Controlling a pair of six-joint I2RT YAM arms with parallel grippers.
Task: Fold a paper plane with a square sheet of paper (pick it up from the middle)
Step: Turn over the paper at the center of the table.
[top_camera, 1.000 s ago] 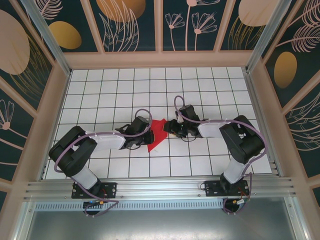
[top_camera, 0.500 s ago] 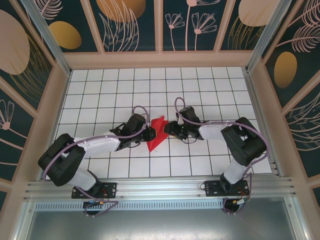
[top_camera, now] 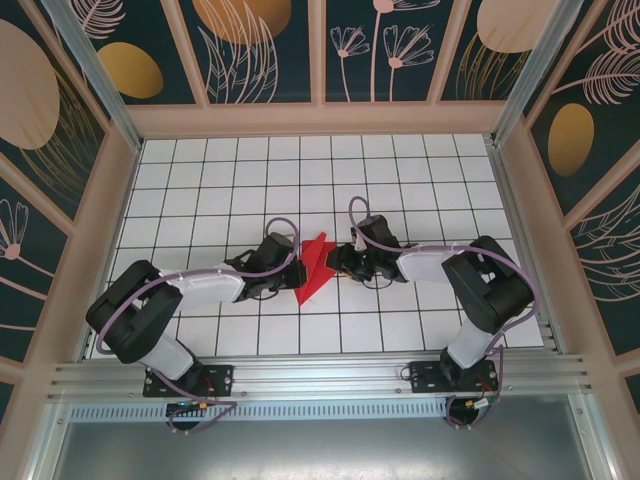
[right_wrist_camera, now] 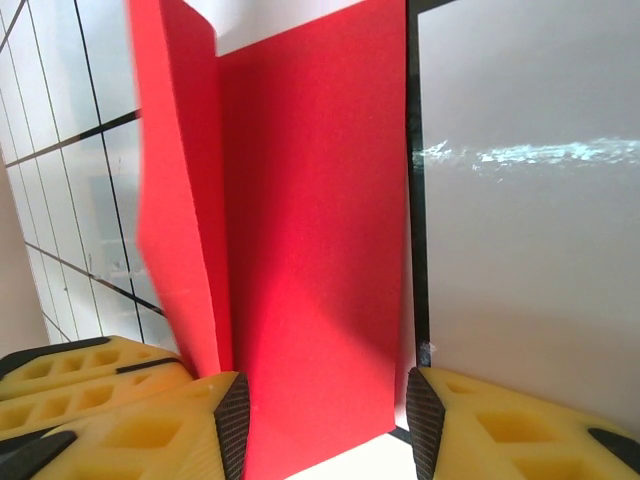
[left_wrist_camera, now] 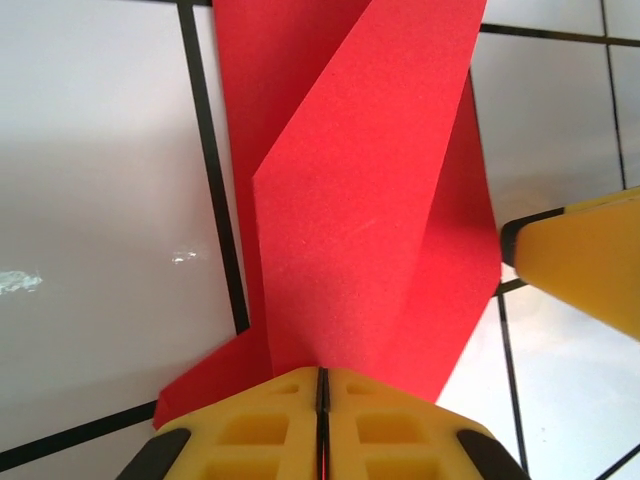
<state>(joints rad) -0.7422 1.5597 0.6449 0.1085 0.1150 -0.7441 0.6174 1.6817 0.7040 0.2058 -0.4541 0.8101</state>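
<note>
Pinched together with only a thin seam between them, the jaws of the left gripper (left_wrist_camera: 322, 385) hold the near edge of the red sheet of paper (left_wrist_camera: 370, 200); in the left wrist view a sliver of red runs down that seam between the two yellow pads (left_wrist_camera: 260, 425). From that pinch the sheet rises away from the camera as a raised, creased flap, with a lower red layer spreading out on the tiles to either side. A yellow finger (left_wrist_camera: 585, 255) comes in from the right edge of this view, just beside the sheet's right border. The jaws of the right gripper (right_wrist_camera: 325, 400) stand apart, and a flat red panel lies in the gap between the two yellow fingertips, its long sides running close to each of them; whether they press on its edges cannot be told. To the left of that panel a second red layer stands up along a crease. Seen from above, the red sheet (top_camera: 313, 265) is partly folded, with a point toward the near left, and it sits near the middle of the white tiled table (top_camera: 420, 180) directly between the two grippers, the left gripper (top_camera: 293, 268) on its left side and the right gripper (top_camera: 335, 262) on its right. Both arms reach inward from their bases on the metal rail (top_camera: 320, 372) at the near edge.
</note>
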